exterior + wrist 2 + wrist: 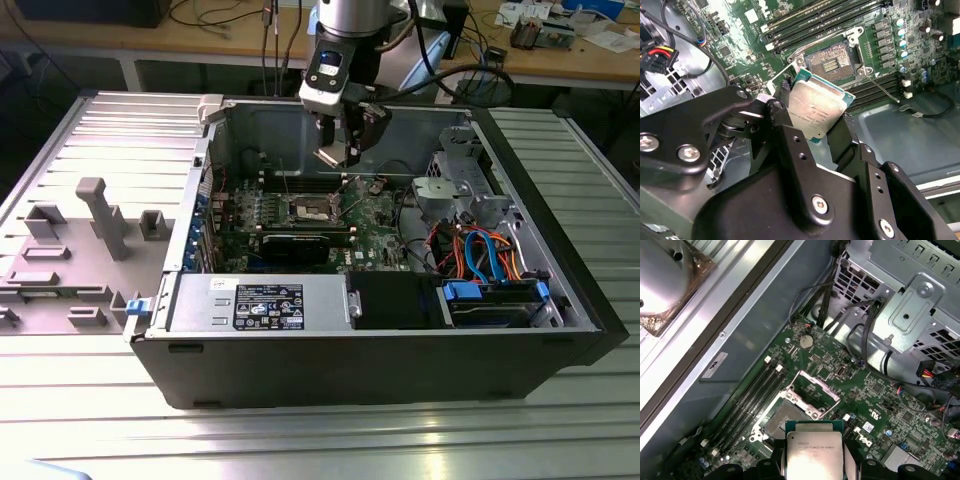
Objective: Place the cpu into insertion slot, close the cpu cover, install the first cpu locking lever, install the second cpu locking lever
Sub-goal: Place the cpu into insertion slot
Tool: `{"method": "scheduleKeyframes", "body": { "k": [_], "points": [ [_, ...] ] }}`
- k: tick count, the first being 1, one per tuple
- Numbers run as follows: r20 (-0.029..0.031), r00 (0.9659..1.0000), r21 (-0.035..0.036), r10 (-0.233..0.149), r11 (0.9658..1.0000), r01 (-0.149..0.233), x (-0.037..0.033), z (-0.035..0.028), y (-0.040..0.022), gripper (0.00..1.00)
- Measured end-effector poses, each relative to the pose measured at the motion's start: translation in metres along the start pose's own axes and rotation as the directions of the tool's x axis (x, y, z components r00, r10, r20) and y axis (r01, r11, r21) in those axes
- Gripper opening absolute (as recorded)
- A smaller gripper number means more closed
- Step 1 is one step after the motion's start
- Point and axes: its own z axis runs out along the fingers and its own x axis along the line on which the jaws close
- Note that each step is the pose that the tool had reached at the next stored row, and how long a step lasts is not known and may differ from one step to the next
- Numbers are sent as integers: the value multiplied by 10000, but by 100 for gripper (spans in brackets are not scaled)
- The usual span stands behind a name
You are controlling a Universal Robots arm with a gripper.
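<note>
Fingers pinch the cpu between them above the insertion slot.

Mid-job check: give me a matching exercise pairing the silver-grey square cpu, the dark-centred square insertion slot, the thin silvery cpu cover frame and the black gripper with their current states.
Things:
1. silver-grey square cpu
2. dark-centred square insertion slot
3. thin silvery cpu cover frame
4. black gripper

States:
A. shut on a part
B. swung open
C. empty and uncovered
D. held clear above the green circuit board

Pairs: 1-D, 2-C, 3-B, 4-A
</note>
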Motion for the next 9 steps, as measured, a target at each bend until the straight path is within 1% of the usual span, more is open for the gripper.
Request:
{"method": "scheduleKeyframes", "body": {
  "k": [3,5,9],
  "points": [
    [21,9994,0,354,9994,-354,0,23,-1,55],
    [29,9984,12,559,9984,-559,0,38,-2,55],
    [41,9963,24,857,9963,-857,-1,59,-4,55]
  ]
}}
